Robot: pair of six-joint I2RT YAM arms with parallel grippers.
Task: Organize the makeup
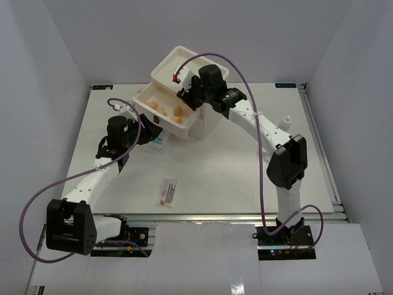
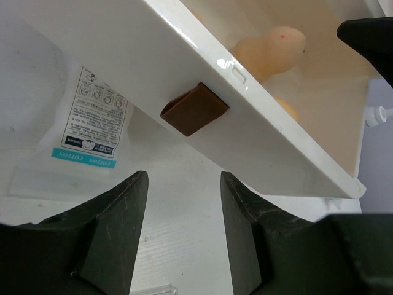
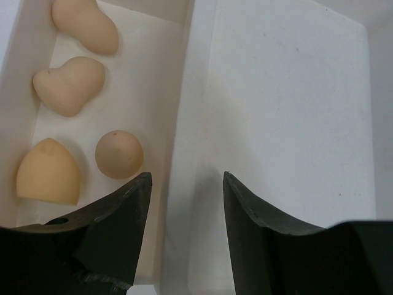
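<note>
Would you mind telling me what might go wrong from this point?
The right gripper has open jaws straddling the wall between the sponge drawer and the neighbouring tray; lowering could strike it. The left gripper faces the drawer's brown handle; a push might snag the blue-print sachet lying right by the drawer.

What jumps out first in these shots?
Four tan sponges sit in an open drawer of the cream box at the table's far side, the right gripper open above its edge. The left gripper, open, faces that drawer's brown handle, with a blue-print sachet beside it. A pink-red sachet lies nearer the front.
</note>
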